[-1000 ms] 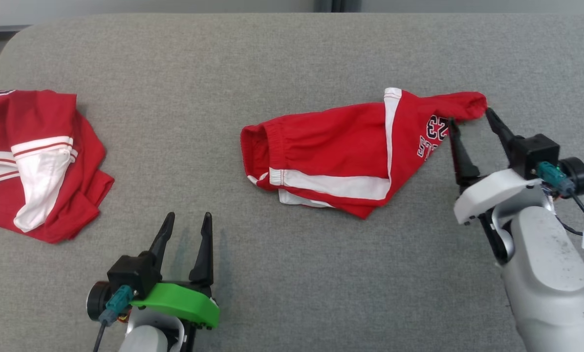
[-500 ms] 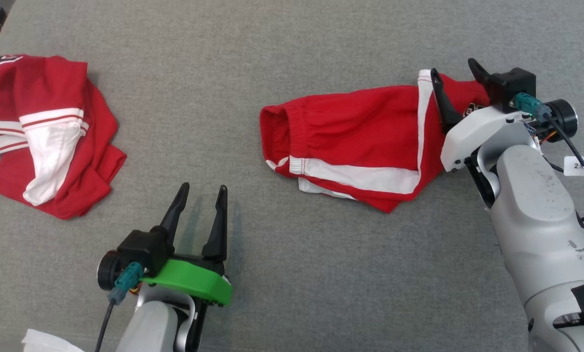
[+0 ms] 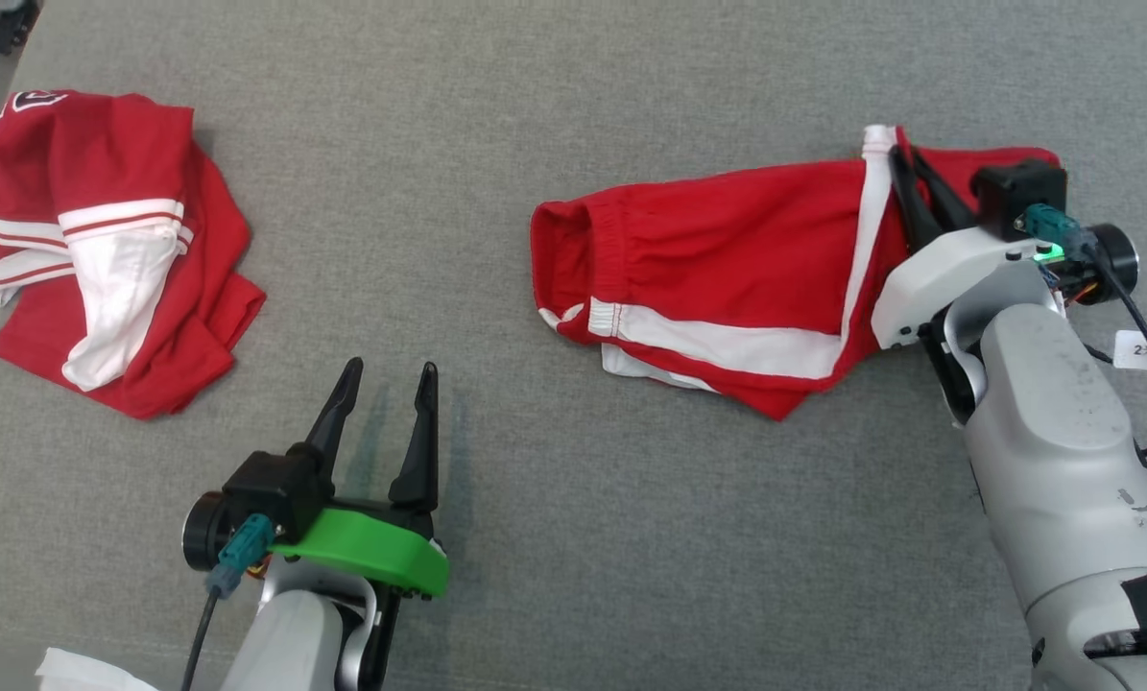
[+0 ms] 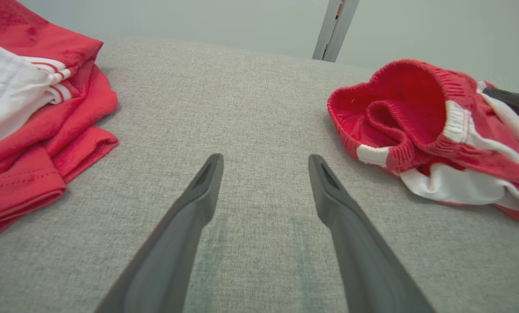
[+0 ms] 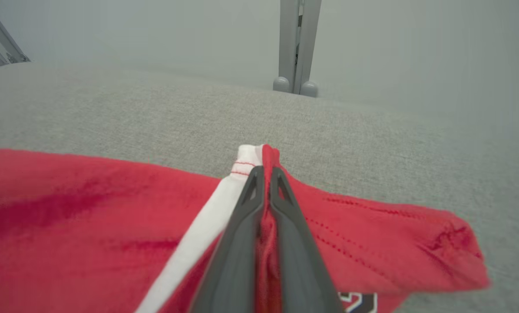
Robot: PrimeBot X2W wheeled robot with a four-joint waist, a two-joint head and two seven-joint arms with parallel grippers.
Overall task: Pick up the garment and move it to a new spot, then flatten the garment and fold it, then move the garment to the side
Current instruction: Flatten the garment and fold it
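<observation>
The red shorts [image 3: 717,259] lay crumpled on the grey counter [image 3: 535,537], right of centre, with the waistband toward the middle. The right tool [image 3: 904,165] was pressed together on a pinch of red cloth at the far hem, just beside the white side stripe [image 3: 866,221], the fabric bunched between its fingers. The left tool [image 3: 389,369] hung spread and empty over bare counter, well apart from the shorts and from the red-and-white jersey [image 3: 103,250] at the left. The step in hand looked to be the flattening. To do it well, the pull should go outward and slowly, so the thin fold would not slip from the pinch. The waistband should stay on the counter while the arm draws the pinched hem out, to spread the leg flat where the shorts lay.
</observation>
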